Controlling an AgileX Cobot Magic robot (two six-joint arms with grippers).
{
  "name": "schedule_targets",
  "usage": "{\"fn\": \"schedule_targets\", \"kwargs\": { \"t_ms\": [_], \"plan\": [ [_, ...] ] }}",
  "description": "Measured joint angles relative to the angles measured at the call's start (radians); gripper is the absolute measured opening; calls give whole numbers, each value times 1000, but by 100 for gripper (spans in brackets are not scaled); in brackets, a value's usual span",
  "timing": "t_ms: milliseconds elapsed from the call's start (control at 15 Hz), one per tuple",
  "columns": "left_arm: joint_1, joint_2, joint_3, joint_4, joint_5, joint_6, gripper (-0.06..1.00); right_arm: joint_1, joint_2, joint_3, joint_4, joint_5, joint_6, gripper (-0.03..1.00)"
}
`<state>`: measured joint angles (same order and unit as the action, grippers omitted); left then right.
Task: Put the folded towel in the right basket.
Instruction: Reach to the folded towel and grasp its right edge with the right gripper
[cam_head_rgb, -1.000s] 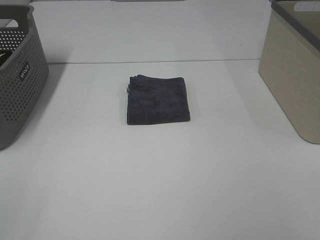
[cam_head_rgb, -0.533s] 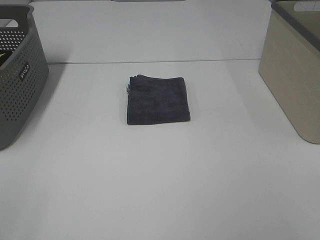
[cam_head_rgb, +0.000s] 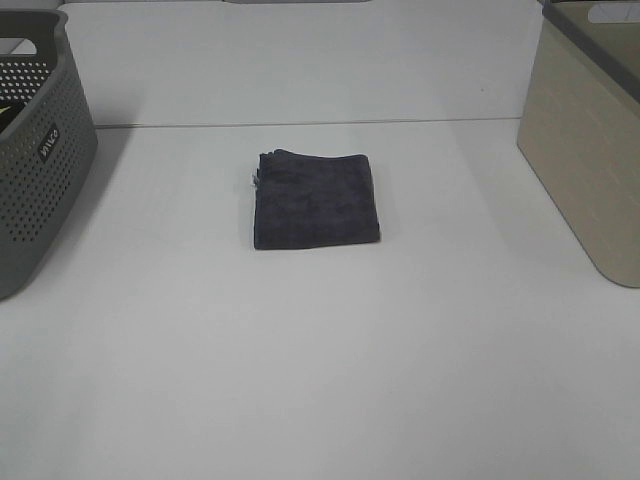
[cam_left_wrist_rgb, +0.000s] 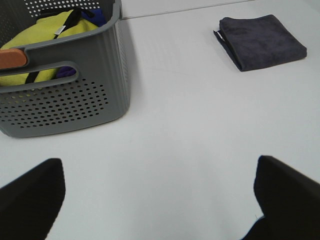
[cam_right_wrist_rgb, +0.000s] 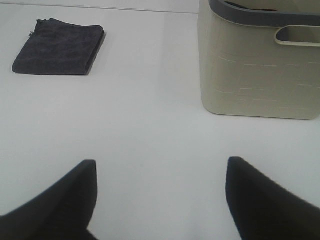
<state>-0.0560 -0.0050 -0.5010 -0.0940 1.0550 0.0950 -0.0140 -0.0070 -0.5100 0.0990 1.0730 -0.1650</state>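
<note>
Exterior high shows folded towel (cam_head_rgb: 315, 200) well apart from right basket (cam_head_rgb: 585, 150).

The high view's left edge cuts off the grey basket (cam_head_rgb: 40, 170), and its label (cam_head_rgb: 48, 143) is too small to read. The beige basket (cam_head_rgb: 585, 150) runs off the right edge, its inside hidden. In the wrist views the left hand (cam_left_wrist_rgb: 159, 185) and the right hand (cam_right_wrist_rgb: 161, 185) each show only two dark, blurred finger ends, spread wide, the rest cut off. The grey basket's rim leaves in plain view a yellow cloth (cam_left_wrist_rgb: 55, 27) and an orange thing (cam_left_wrist_rgb: 12, 58)
</note>
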Motion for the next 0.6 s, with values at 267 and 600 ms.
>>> {"fn": "schedule_targets", "kwargs": {
  "t_ms": [267,600],
  "plan": [
    [0,0,0,0,0,0,98,0,0,0,0,0,0,69],
    [0,0,0,0,0,0,98,0,95,-30,6,-107,23,69]
  ]
}}
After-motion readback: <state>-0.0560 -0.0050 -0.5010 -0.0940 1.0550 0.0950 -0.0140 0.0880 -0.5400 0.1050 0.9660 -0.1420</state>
